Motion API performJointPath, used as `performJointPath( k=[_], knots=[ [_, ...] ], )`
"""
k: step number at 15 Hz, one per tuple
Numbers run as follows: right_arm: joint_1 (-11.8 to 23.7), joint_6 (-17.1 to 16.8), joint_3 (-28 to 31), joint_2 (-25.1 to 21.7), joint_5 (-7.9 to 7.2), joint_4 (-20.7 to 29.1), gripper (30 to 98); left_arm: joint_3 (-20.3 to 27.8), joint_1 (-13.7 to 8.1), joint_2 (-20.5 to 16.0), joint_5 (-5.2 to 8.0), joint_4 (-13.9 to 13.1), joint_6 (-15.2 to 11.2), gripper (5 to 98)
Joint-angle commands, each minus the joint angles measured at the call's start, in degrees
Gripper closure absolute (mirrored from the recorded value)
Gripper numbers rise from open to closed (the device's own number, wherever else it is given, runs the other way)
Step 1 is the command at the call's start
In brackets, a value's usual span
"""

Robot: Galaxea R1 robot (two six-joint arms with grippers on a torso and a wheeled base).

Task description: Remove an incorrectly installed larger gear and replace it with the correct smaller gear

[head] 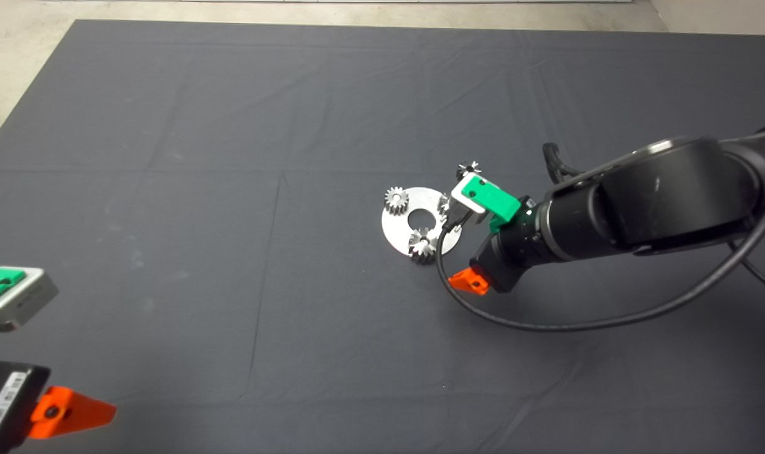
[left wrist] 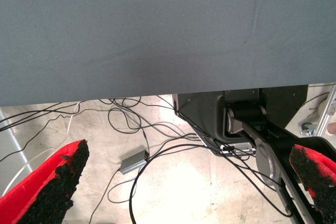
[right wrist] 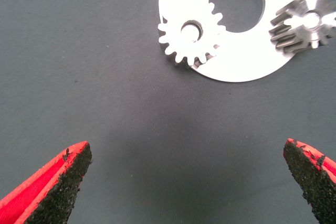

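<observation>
Right wrist view: the right gripper (right wrist: 186, 156) is seen spread wide and empty over bare mat (right wrist: 79, 51), just short of the silver plate (right wrist: 247, 69) carrying two bright gears (right wrist: 190, 40). The smaller gear (head: 468, 169) lies on the mat just beyond that gripper; the larger gear cannot be made out. The smaller gear is judged rigid, dense and slippery, best pinched across opposite teeth. The left gripper (left wrist: 189, 156) is parked lower left, open. No writing can be read.

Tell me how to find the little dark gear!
On the dark mat, find the shiny round plate with a hole. The right gripper hovers at its edge, and the small gear lies just past it, off the plate. It is blackish; the plate's gears are bright silver.
</observation>
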Motion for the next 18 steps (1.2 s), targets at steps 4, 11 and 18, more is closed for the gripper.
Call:
performJointPath(
  k=[4,11,18],
  knots=[
    [-0.82,-4.45,-3.76,2.73,0.51,-6.60,31.7,0.93,-0.38,2.62,1.88,-1.16,-0.05,5.5],
    [-2.69,-4.40,-8.51,4.77,0.77,-6.78,31.7,0.93,-0.38,2.22,1.97,-1.16,-0.49,5.5],
    [-5.85,-3.98,-11.01,6.07,5.27,-6.78,31.7,1.01,-0.38,1.87,1.91,-1.16,-0.75,5.5]
  ],
)
